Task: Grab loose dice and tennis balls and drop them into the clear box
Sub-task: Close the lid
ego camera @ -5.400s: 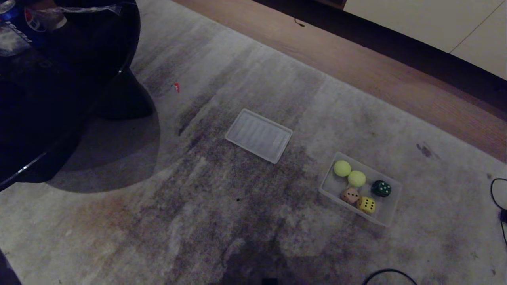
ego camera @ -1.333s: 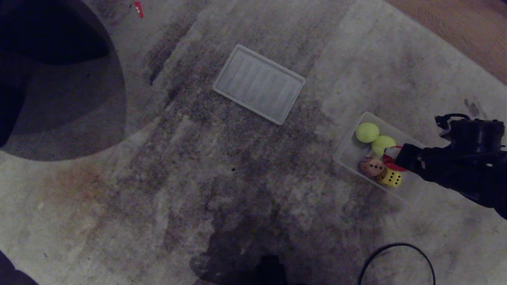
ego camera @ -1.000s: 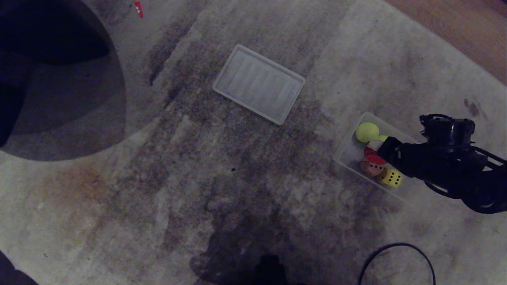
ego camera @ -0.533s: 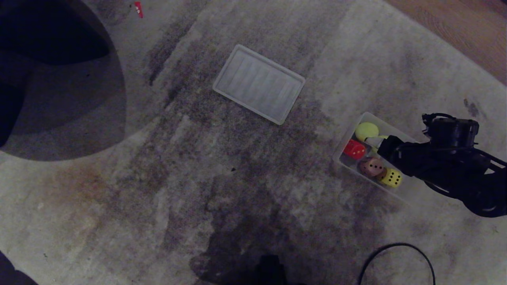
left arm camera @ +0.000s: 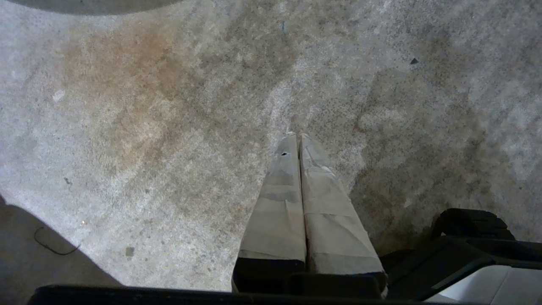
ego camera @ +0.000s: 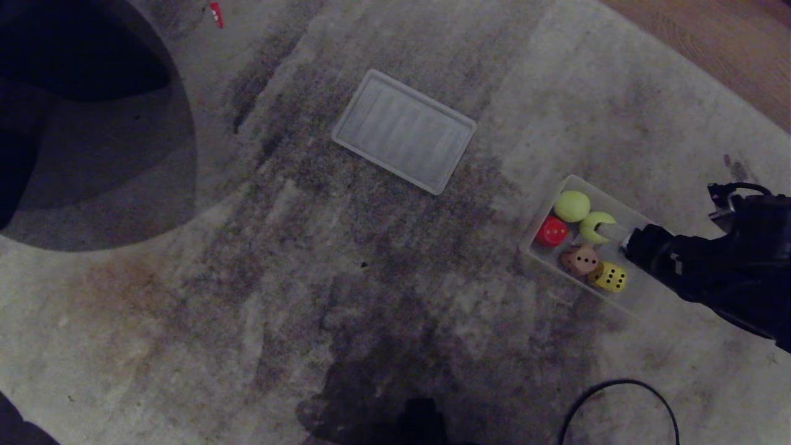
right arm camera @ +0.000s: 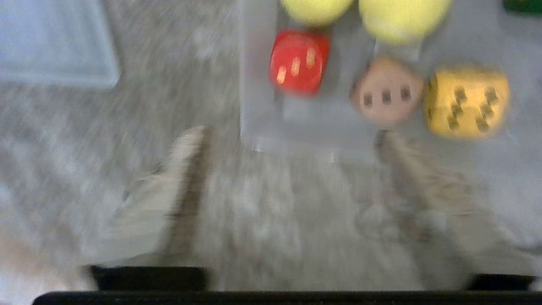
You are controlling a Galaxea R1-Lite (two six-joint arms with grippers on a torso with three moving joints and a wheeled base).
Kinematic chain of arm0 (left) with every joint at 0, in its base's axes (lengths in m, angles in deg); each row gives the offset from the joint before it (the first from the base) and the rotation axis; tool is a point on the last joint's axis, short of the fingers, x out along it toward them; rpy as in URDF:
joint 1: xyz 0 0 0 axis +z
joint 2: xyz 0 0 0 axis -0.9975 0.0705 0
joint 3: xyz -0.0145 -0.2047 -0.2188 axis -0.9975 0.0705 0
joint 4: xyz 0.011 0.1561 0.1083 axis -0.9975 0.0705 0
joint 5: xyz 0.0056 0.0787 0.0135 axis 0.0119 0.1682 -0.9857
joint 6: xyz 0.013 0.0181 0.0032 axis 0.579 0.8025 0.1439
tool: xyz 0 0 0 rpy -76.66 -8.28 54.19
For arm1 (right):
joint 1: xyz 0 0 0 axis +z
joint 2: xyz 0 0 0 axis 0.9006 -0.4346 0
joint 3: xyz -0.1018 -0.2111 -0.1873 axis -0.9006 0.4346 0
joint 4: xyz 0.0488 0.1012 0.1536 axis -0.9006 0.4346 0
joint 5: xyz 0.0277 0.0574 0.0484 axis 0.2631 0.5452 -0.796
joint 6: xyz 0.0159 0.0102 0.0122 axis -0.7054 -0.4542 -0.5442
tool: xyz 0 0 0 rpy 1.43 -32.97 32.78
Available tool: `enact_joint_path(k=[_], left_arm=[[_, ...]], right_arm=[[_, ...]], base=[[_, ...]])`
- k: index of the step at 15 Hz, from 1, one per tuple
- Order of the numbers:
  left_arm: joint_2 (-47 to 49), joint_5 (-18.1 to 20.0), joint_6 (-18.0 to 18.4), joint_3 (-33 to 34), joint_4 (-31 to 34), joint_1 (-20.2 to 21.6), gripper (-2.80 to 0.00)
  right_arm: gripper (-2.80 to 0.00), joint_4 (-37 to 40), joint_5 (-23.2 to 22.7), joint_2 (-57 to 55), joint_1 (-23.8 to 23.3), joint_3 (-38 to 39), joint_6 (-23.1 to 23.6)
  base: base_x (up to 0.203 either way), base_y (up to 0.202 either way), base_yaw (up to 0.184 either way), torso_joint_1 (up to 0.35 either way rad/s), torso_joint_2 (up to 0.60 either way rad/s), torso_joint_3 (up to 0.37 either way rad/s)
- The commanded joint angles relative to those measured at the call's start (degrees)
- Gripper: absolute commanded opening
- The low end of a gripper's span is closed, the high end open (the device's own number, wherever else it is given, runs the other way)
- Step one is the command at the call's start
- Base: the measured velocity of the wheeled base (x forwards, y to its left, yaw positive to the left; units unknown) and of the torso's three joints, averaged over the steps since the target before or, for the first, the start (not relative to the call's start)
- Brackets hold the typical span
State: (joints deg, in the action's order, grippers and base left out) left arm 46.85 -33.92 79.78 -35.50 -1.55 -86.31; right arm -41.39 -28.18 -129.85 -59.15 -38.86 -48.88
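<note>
The clear box (ego camera: 542, 213) stands on the carpet at the right. In it lie two tennis balls (ego camera: 572, 206) (ego camera: 592, 226), a red die (ego camera: 552, 231), a pinkish-tan die (ego camera: 579, 259) and a yellow die (ego camera: 610, 276). My right gripper (ego camera: 618, 238) hovers over the box's right half, open and empty, and hides part of the box. In the right wrist view its fingers (right arm camera: 178, 178) stand wide apart, with the red die (right arm camera: 299, 60), tan die (right arm camera: 386, 94) and yellow die (right arm camera: 465, 101) beyond them. A sliver of dark green die (right arm camera: 523, 4) shows at the edge. My left gripper (left arm camera: 297, 136) is parked shut over bare carpet.
A flat ribbed clear lid (ego camera: 405, 131) lies on the carpet left of and beyond the box. A dark round table with its shadow (ego camera: 80, 93) fills the upper left. A black cable (ego camera: 618, 392) loops at the lower right. Wood floor (ego camera: 717, 43) borders the carpet.
The right gripper came in over the box with the red die, opened and let it drop in. The die settled at the box's left end. The gripper has pulled back to the right.
</note>
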Motion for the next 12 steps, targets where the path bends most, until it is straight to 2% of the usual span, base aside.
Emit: enact_joint_path(k=[1, 3, 7, 10, 12], left_arm=[[-0.02, -0.02, -0.05, 0.09, 0.01, 0.00, -2.80], [-0.02, -0.02, -0.05, 0.09, 0.01, 0.00, -2.80], [-0.02, -0.02, -0.05, 0.09, 0.01, 0.00, -2.80], [-0.02, -0.02, -0.05, 0.09, 0.01, 0.00, -2.80], [-0.02, -0.02, -0.05, 0.09, 0.01, 0.00, -2.80]], right_arm=[[-2.80, 2.05, -0.67, 12.13, 0.10, 6.05, 0.98], [-2.80, 9.47, -0.99, 20.90, 0.09, 9.42, 4.27], [-2.80, 32.28, -1.04, 42.65, -1.38, 12.92, 12.49], [-2.80, 49.64, -1.16, 59.29, -5.99, 14.11, 18.16], [-2.80, 58.55, -1.46, 68.98, -9.08, 15.47, 20.63]], base=[[0.000, 0.000, 0.000, 0.000, 0.00, 0.000], [0.000, 0.000, 0.000, 0.000, 0.00, 0.000], [0.000, 0.000, 0.000, 0.000, 0.00, 0.000], [0.000, 0.000, 0.000, 0.000, 0.00, 0.000], [0.000, 0.000, 0.000, 0.000, 0.00, 0.000]])
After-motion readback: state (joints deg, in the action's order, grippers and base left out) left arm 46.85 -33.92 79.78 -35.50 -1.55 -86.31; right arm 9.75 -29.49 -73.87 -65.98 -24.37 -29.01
